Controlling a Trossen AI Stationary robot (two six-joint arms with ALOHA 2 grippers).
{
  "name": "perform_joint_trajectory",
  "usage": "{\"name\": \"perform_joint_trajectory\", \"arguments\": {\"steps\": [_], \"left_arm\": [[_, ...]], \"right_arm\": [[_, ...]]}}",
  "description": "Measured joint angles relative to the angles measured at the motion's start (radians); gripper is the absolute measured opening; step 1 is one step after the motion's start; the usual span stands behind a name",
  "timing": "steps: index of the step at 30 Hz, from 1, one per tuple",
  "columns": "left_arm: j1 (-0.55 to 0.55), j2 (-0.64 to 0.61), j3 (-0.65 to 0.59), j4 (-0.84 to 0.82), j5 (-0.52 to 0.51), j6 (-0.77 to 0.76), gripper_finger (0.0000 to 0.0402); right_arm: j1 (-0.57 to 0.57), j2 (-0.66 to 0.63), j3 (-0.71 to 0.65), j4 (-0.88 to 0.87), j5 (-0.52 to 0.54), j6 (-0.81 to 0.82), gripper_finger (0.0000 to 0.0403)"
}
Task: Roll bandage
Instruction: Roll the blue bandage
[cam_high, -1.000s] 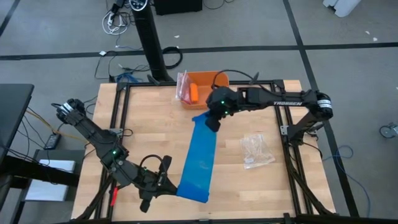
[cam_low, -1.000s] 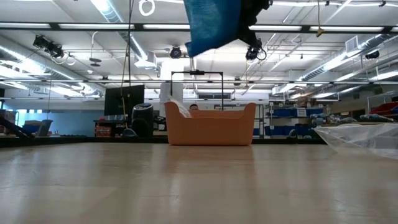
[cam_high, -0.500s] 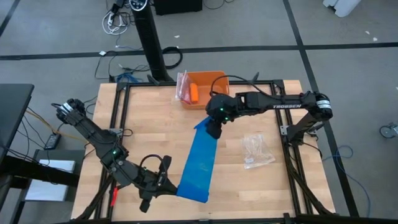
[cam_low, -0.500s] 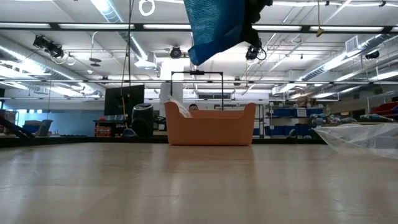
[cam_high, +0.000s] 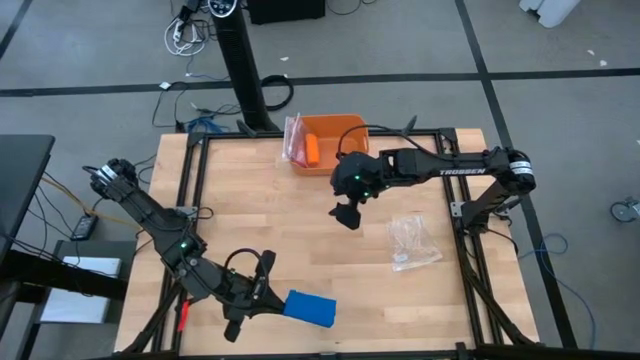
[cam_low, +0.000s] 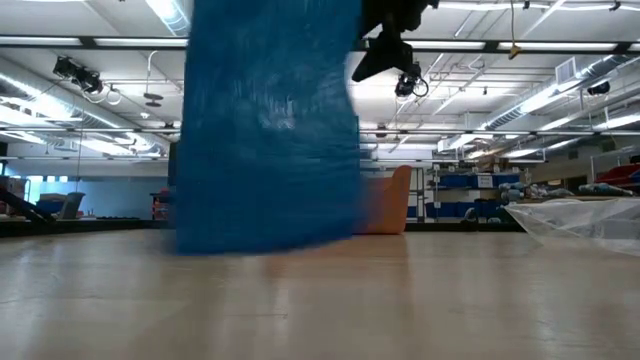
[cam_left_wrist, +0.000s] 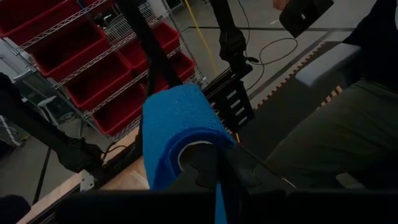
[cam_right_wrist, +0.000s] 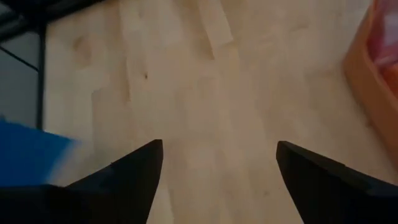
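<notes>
The bright blue bandage (cam_high: 308, 308) hangs in the air above the table's front part. It sits right beside my left gripper (cam_high: 266, 298), which is shut on it. In the low view the bandage (cam_low: 265, 130) is a blurred blue sheet, and in the left wrist view the bandage (cam_left_wrist: 177, 121) arches over my fingers. My right gripper (cam_high: 347, 213) hangs open above the table's middle, with bare wood between its fingers (cam_right_wrist: 134, 171). A blue corner of the bandage (cam_right_wrist: 28, 155) shows far off in the right wrist view. My left gripper pinches one end of the bandage (cam_left_wrist: 186, 155) between its shut fingers (cam_left_wrist: 208, 174). It comes about level from the table's left. The cloth curves up and over the fingertips. The rest hangs down in the air beyond them, clear of the table.
An orange bin (cam_high: 335, 135) stands at the far edge. It holds a small orange cylinder (cam_high: 313, 150) and a pinkish bag (cam_high: 293, 140). A crinkly clear plastic bag (cam_high: 412, 242) lies on the right side. Bare wood (cam_high: 250, 220) spreads between the arms.
My right gripper has opened and let go of the bandage's far end, moving a little toward the near edge. The strip had stretched taut between the two grippers. Its freed end has fallen toward my left gripper, and the strip now hangs down from it.
</notes>
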Motion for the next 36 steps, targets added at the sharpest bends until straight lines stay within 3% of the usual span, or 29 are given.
{"name": "perform_joint_trajectory", "arguments": {"steps": [6,10,14,25,31,36], "left_arm": [[0.005,0.0,-0.011,-0.034,-0.079,-0.025,0.0007],[0.022,0.0,-0.05,-0.009,-0.092,-0.049,0.0007],[0.042,0.0,-0.084,0.049,-0.091,-0.053,0.0007],[0.149,-0.082,-0.236,0.215,-0.098,-0.041,0.0007],[0.22,-0.114,-0.29,0.308,-0.063,-0.001,0.0007],[0.251,-0.114,-0.292,0.369,-0.038,0.068,0.0007]], "right_arm": [[0.046,-0.04,-0.002,-0.078,0.081,-0.082,0.0296],[0.15,-0.057,-0.105,-0.014,0.191,-0.095,0.0273],[0.245,-0.069,-0.284,0.168,0.244,-0.05,0.0247],[0.462,-0.145,-0.763,0.912,0.408,0.107,0.0201],[0.518,-0.116,-0.885,1.24,0.445,0.15,0.0191],[0.523,-0.048,-0.908,1.38,0.444,0.199,0.019]]}}
